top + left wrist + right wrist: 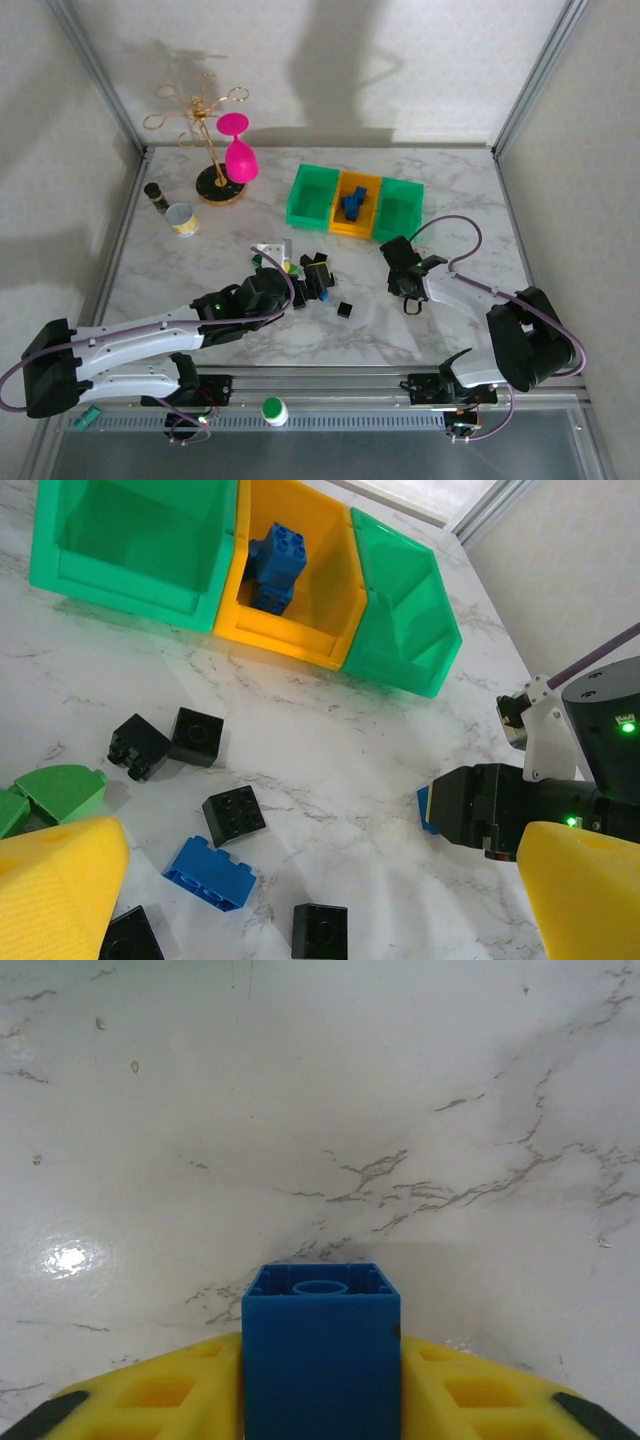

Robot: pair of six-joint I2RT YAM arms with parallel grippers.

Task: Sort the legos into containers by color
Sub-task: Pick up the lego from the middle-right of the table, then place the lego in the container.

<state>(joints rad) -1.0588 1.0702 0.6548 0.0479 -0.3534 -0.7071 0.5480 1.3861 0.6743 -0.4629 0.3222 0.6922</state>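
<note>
The containers point(312, 195) stand in a row at the back: a green bin, a yellow bin point(330, 590) with blue legos point(275, 565) inside, and another green bin point(405, 630). Loose legos lie in front of them: black ones point(233, 814), a blue one point(210, 873) and green ones point(60, 790). My left gripper point(320, 880) hangs open above them, its yellow fingers point(60, 890) wide apart. My right gripper point(320, 1390) is shut on a blue brick point(320, 1350) just above the marble, to the right of the pile point(315, 272).
A gold stand with a pink glass point(238, 160) is at the back left, with a tin can point(182, 217) and a small dark bottle point(156, 193) near it. A lone black brick point(345, 310) lies mid-table. Frame posts and walls close in the table.
</note>
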